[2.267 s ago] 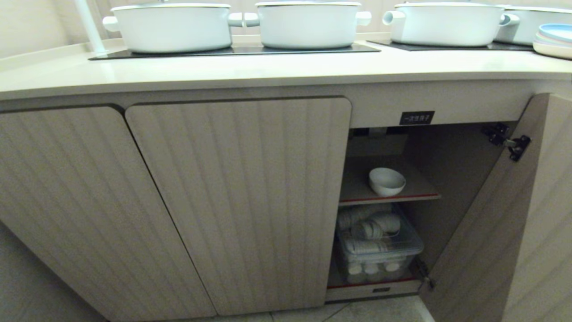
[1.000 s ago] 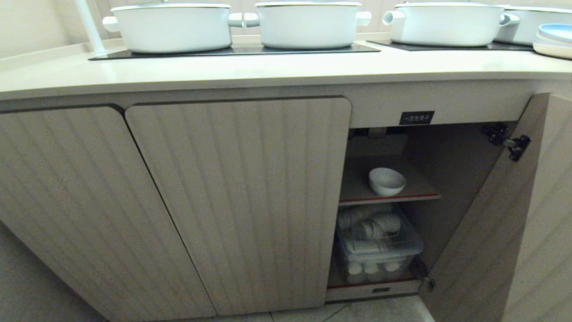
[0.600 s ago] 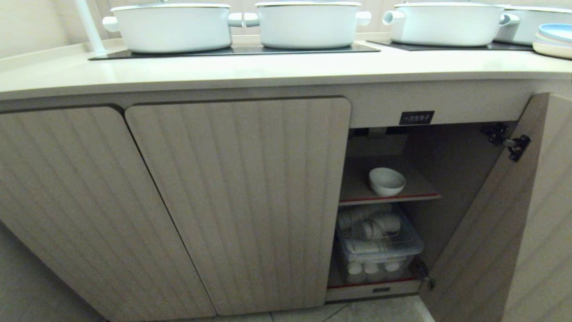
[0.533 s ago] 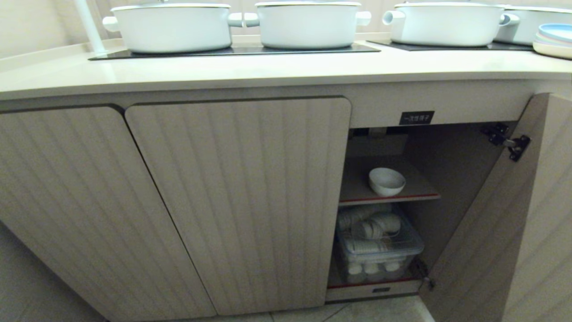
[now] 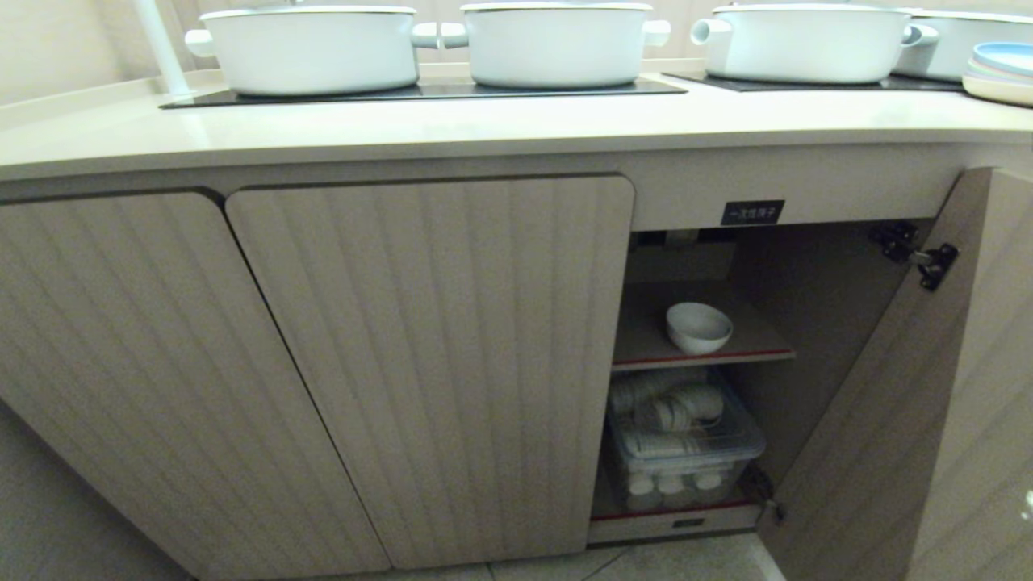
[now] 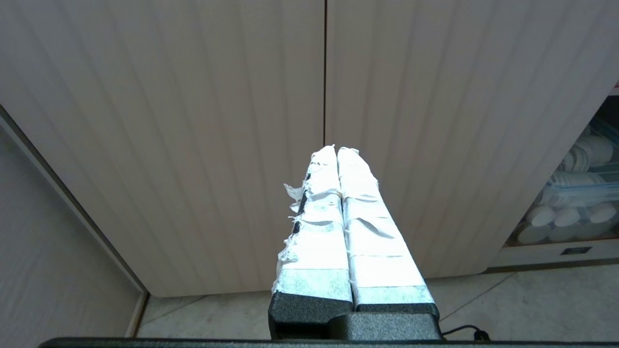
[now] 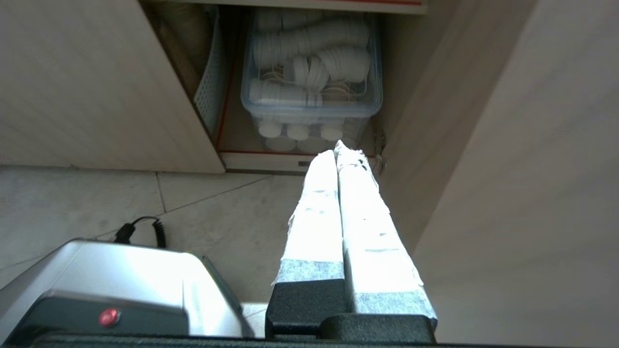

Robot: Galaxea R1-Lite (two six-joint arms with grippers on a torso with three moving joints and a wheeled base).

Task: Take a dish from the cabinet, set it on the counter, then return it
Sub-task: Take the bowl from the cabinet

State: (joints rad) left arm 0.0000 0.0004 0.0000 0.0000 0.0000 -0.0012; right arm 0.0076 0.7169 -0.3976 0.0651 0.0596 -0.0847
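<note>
The dish (image 5: 699, 327), a small white bowl, stands upright on the red-edged upper shelf inside the open right compartment of the cabinet (image 5: 428, 363). The cream counter (image 5: 484, 121) runs above it. Neither gripper shows in the head view. In the right wrist view my right gripper (image 7: 337, 147) is shut and empty, low above the floor, pointing at the lower compartment beside the open door (image 7: 508, 159); the dish is out of that view. In the left wrist view my left gripper (image 6: 336, 150) is shut and empty, facing the closed fluted doors (image 6: 193, 121).
A clear bin (image 5: 686, 444) of white cups fills the lower shelf. The open door (image 5: 912, 387) swings out at right on black hinges (image 5: 920, 254). Four white lidded pots (image 5: 311, 48) and stacked plates (image 5: 1001, 73) sit on the counter. My grey base (image 7: 121, 285) and a cable (image 7: 140, 229) lie on the floor.
</note>
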